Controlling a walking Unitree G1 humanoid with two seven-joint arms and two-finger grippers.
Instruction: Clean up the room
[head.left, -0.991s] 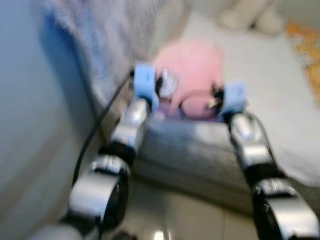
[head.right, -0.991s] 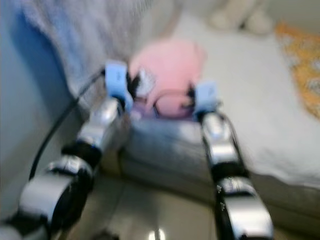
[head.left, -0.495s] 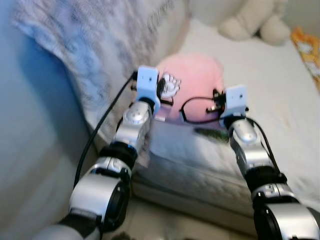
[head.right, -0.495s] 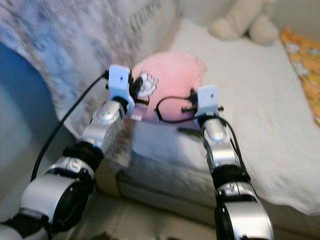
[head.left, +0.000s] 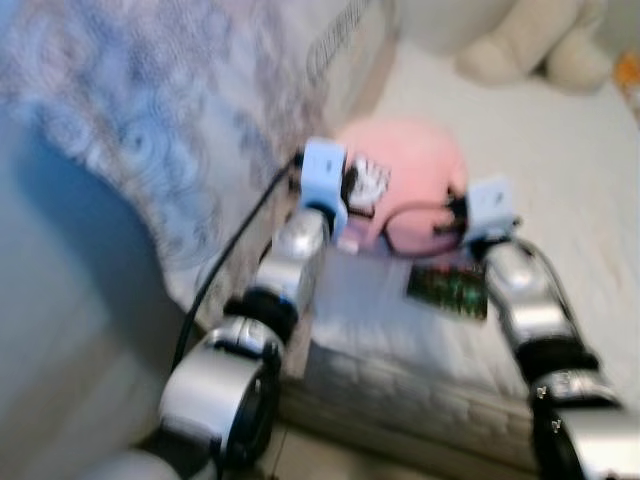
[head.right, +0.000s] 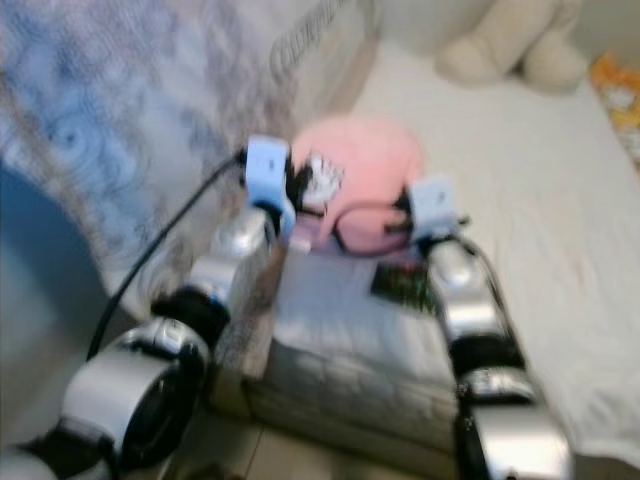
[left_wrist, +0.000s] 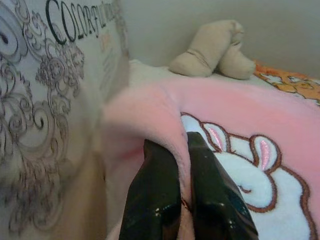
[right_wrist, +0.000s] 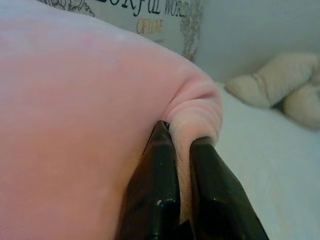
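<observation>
Both silver arms are reaching forward over the corner of a bed (head.left: 560, 180) covered in a white sheet, and together they are gripping a pink plush pillow (head.left: 410, 170) that is lying near the bed's edge, just beside a large grey-blue patterned cushion (head.left: 180, 110).

The left end effector (left_wrist: 182, 150) is pinching a fold of the pink pillow between its two black fingers (left_wrist: 150, 200), which are pressing close together with the plush edge squeezed between them. Right beside that grip, the pillow is showing a white rabbit motif (left_wrist: 250, 170) outlined in brown with pink inner ears. The patterned cushion is standing next to the pillow on this side, bearing dark swirls and printed lettering.

The right end effector (right_wrist: 182, 137) is likewise clamping a rolled ridge of the same pink pillow, its fingers (right_wrist: 155, 195) drawn nearly together around the fabric.

In the head views, which are blurring somewhat, a small dark rectangular item (head.left: 447, 289) is lying on the sheet just beside the right forearm; its nature cannot be made out. A beige plush toy (head.left: 530, 45) is lying farther back on the bed, well apart from the pillow, and an orange patterned cloth (head.right: 615, 85) is showing at the bed's far right side.
</observation>
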